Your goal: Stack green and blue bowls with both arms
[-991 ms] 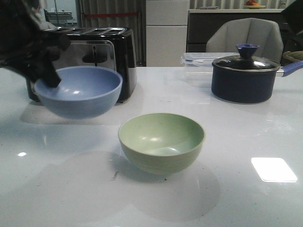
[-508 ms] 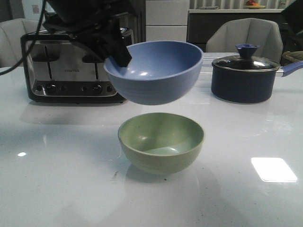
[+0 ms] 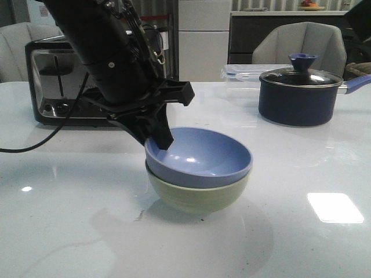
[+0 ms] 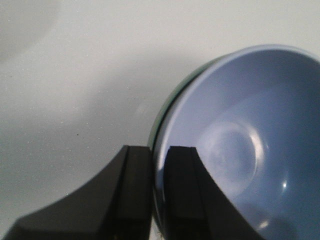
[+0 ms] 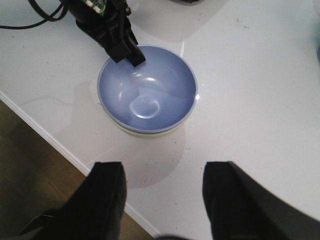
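The periwinkle blue bowl (image 3: pixel 200 156) sits nested in the pale green bowl (image 3: pixel 197 197) near the middle of the white table. My left gripper (image 3: pixel 159 139) is opening at the blue bowl's left rim, one finger inside and one outside. In the left wrist view the fingers (image 4: pixel 180 185) straddle the blue bowl's rim (image 4: pixel 240 140), with a sliver of the green bowl (image 4: pixel 162 117) beneath. My right gripper (image 5: pixel 162 175) is open and empty, held high above the table's front edge, looking down on the blue bowl (image 5: pixel 146 90) and the green bowl's edge (image 5: pixel 145 133). It is out of the front view.
A black and chrome toaster (image 3: pixel 58 81) stands at the back left. A dark navy lidded pot (image 3: pixel 301 92) and a clear plastic box (image 3: pixel 240 78) stand at the back right. The table's front edge (image 5: pixel 50 142) borders wooden floor.
My left arm has carried the blue bowl from the left, over the green bowl, and lowered it into the green bowl. The green bowl has not moved.
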`<action>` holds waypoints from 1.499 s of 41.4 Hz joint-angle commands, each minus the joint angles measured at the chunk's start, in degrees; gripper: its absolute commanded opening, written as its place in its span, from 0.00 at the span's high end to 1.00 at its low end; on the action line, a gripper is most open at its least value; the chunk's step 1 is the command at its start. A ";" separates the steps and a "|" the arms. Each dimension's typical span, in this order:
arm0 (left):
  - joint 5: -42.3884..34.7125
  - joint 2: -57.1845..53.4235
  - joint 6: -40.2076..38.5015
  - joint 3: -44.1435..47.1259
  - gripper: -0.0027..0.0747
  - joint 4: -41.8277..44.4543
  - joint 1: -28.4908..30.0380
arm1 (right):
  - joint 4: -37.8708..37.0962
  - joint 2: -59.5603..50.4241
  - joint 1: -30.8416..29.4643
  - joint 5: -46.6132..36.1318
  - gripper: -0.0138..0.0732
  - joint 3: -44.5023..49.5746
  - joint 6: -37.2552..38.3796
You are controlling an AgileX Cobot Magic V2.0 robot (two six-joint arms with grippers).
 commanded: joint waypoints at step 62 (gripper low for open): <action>-0.77 -71.74 -0.02 39.11 0.42 17.76 -3.67 | -1.63 -0.48 0.03 -0.44 0.31 -0.66 -0.49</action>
